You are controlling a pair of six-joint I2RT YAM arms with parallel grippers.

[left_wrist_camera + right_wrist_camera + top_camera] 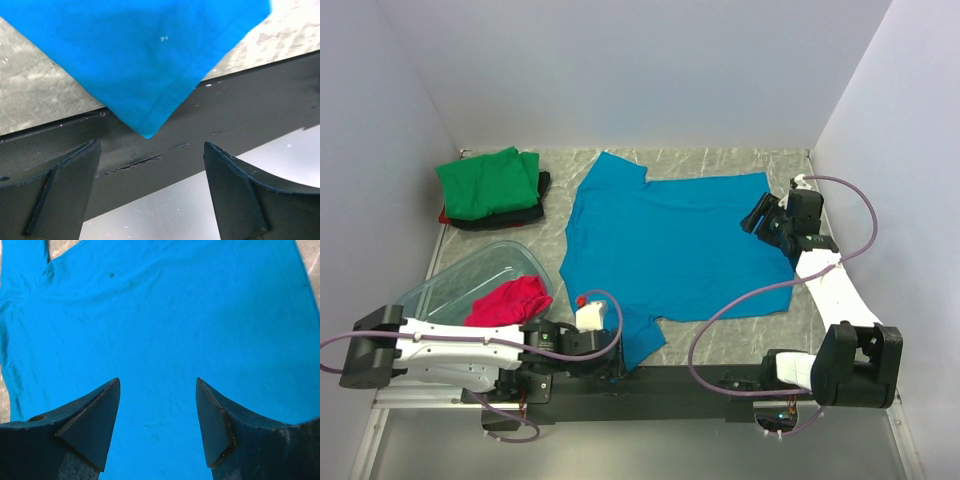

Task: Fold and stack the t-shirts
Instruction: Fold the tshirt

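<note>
A bright blue t-shirt [670, 245] lies spread flat in the middle of the table. One sleeve corner [150, 70] hangs over the black front rail. My left gripper [618, 362] is open just short of that corner, with nothing between its fingers [151, 145]. My right gripper [756, 222] hovers open over the shirt's right side, with blue cloth [160, 305] below its fingertips [158, 381]. A folded green t-shirt [485, 180] rests on a black one [515, 215] at the back left. A magenta-red t-shirt [510, 300] lies bunched in the bin.
The clear plastic bin [445, 285] stands at the near left, beside my left arm. A black rail [710, 378] runs along the table's front edge. White walls close in the left, back and right sides.
</note>
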